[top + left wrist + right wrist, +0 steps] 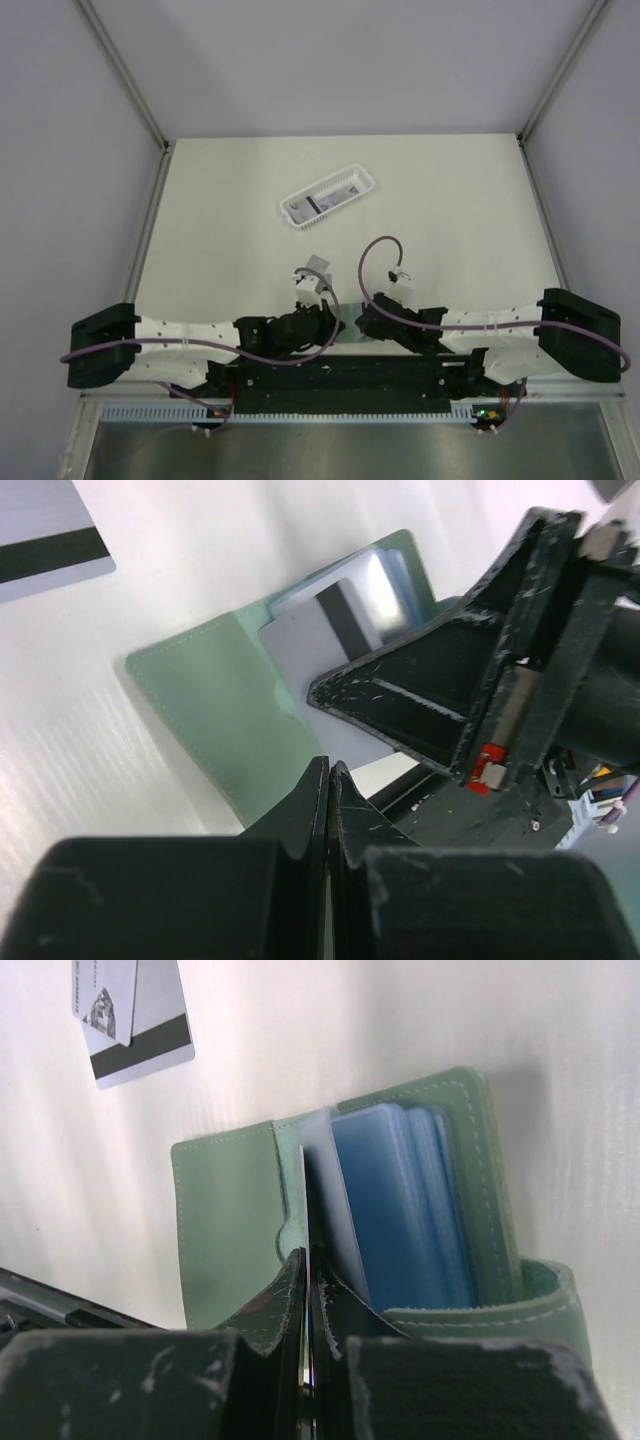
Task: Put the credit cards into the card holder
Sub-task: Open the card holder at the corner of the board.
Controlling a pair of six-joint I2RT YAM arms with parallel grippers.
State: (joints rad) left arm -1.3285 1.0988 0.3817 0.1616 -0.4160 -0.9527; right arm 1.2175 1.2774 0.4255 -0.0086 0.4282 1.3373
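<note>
The sage-green card holder (pixel 215 715) lies open on the table between both grippers (pixel 345 326). A grey credit card (pixel 300 645) with a black stripe stands partly inside it. My right gripper (pixel 307 1257) is shut on that card's near edge, with the card edge-on between its fingers (pixel 400 700) and next to the holder's blue sleeves (pixel 390 1200). My left gripper (pixel 330 767) is shut with nothing in it, its tips at the green flap's (pixel 225 1220) near edge. More loose credit cards (pixel 135 1020) lie overlapping on the table beyond the holder (pixel 318 266).
A white slotted basket (pixel 352 180) sits further back on the table, with a striped card (pixel 322 201) inside. Metal frame posts (pixel 150 220) run along the table's left and right edges. Both arms crowd the near edge.
</note>
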